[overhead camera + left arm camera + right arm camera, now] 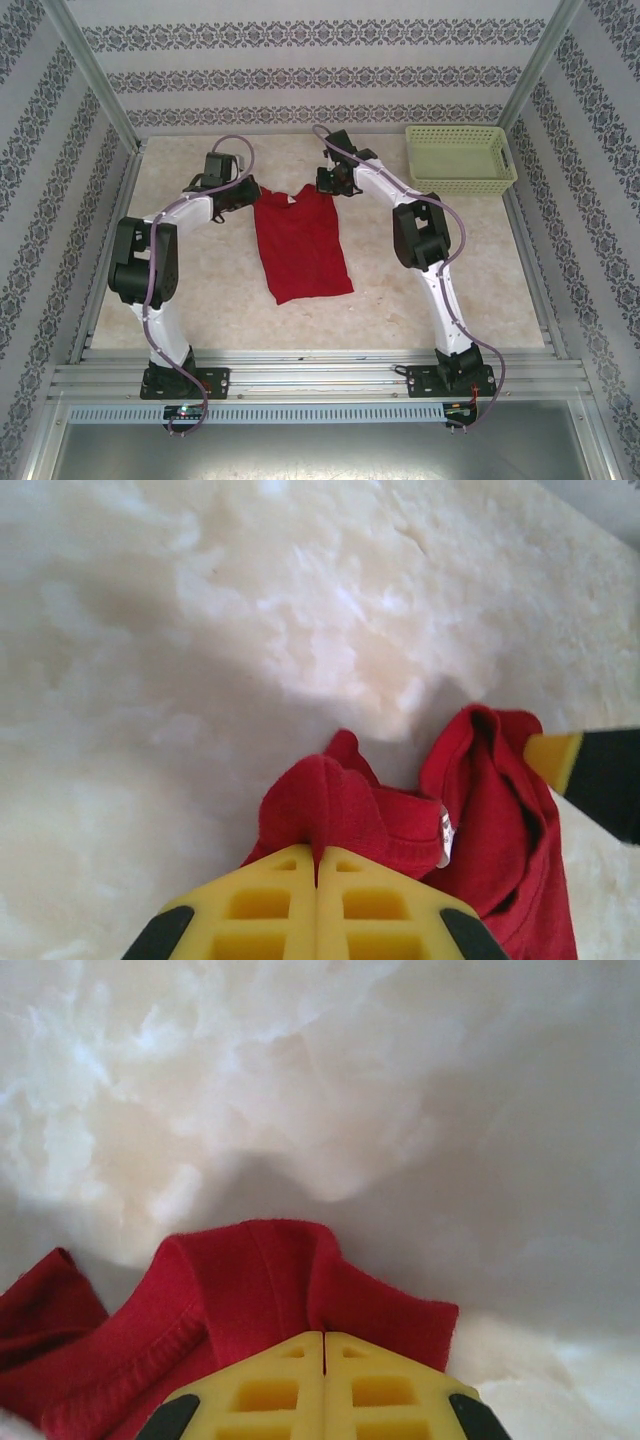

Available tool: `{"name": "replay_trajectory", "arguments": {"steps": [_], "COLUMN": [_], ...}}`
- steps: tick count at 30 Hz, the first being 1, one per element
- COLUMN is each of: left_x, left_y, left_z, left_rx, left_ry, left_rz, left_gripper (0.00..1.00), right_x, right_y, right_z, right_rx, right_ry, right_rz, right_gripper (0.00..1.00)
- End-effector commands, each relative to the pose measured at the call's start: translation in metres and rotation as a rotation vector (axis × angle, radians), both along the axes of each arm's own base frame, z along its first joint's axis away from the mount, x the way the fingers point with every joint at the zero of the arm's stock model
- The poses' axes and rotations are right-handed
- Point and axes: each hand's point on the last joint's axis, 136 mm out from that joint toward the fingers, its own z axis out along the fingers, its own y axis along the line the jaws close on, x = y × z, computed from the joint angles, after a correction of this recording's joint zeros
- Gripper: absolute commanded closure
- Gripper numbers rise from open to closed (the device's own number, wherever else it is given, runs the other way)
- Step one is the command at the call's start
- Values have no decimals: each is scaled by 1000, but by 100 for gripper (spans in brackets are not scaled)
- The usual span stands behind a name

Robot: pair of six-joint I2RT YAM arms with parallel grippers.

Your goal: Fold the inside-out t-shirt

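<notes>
The inside-out t-shirt is bright red and lies as a broad panel on the pale table, its far end bunched between the two arms. My left gripper is shut on the shirt's far left corner; in the left wrist view a pinched fold of the red cloth bulges out past the closed yellow fingers, with a small white tag beside it. My right gripper is shut on the far right corner, where the red cloth rises from between the closed yellow fingers.
A pale green lattice basket stands at the far right of the table. Metal frame rails run along the table's sides and near edge. Patterned walls close in the back and sides. The right gripper's yellow fingertip shows in the left wrist view.
</notes>
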Motion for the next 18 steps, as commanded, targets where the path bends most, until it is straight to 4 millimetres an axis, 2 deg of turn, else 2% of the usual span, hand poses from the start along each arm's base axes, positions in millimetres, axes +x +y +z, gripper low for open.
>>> {"name": "replay_trajectory", "arguments": {"steps": [1,2,3,4,6,8,10,13,16,18], "left_x": [14,14,14,14,10,7,-2,-21,-43,-56], "left_y": [14,17,19,20,29,36,43,48,34,18], "left_z": [-19,-32,-41,-49,-56,-47,-33,-11,-7,-14], "left_rx": [-31,-34,-36,-31,10,42,67,79,18,-22], "left_ry": [12,51,85,115,169,161,151,157,163,185], "left_rz": [17,19,19,16,46,67,93,134,132,109], "left_gripper": [85,80,75,70,60,46,37,30,26,25], "right_x": [13,14,15,16,15,11,6,-8,-29,-43], "right_y": [-2,-3,-7,-10,-17,-26,-34,-38,-35,-31], "right_z": [45,40,35,28,18,14,17,25,24,20], "right_rx": [96,97,90,79,47,15,-2,1,34,58], "right_ry": [-92,-81,-70,-53,-23,-16,-26,-28,-6,11], "right_rz": [-32,-38,-45,-51,-59,-72,-75,-60,-46,-41], "right_gripper": [97,95,88,77,63,48,36,23,14,10]}}
